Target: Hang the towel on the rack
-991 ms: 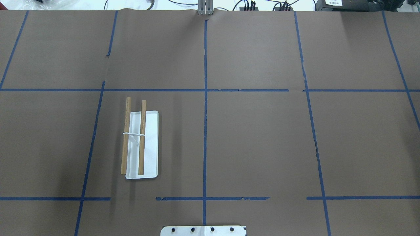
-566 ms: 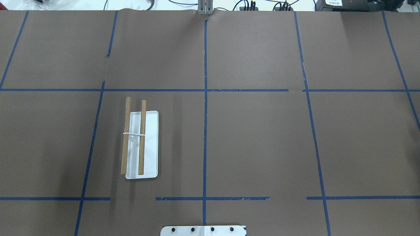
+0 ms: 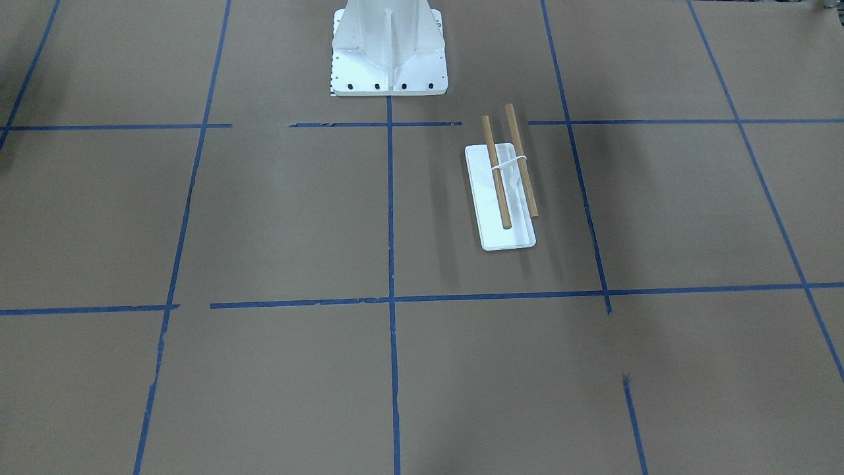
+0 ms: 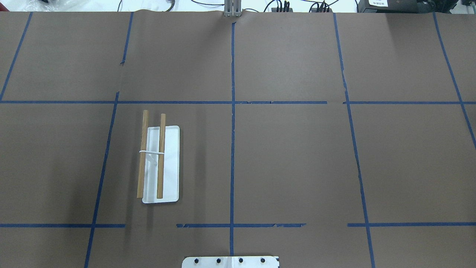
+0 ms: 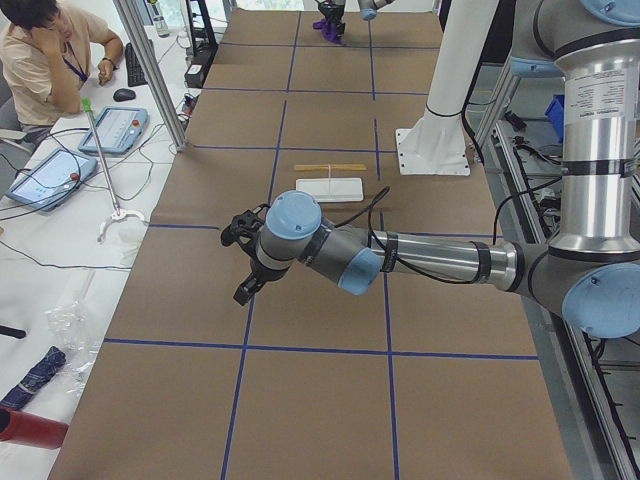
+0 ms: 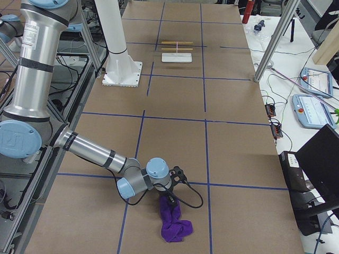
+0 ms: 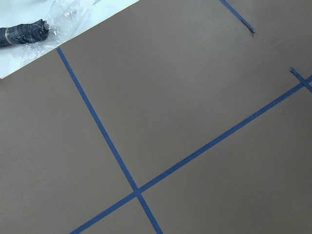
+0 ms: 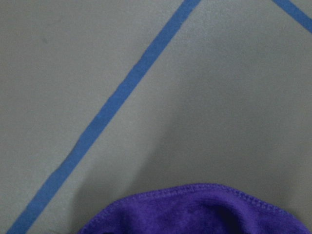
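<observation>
The right pincer [image 6: 170, 193] hangs low at the bottom centre of the right side view, just at the top of a crumpled purple towel [image 6: 175, 225] that lies on the brown table [image 6: 233, 153]. Whether it touches the cloth cannot be told, but it stands wide open. Its own wrist camera shows only the towel's hemmed edge along the bottom of the frame, and a blue tape line [image 8: 122, 92] running from lower left to the top.

The left pincer [image 5: 238, 258] hovers over bare table at the centre left of the left side view. Its opening cannot be told.

The rack [image 4: 160, 163], two wooden rods over a white base, stands at the lower left of the overhead view. Nothing hangs on it, and it is well apart from the towel.

This looks like the pick-up step. The next move calls for a firm hold on the towel, a lift, and a long carry to the rods.
</observation>
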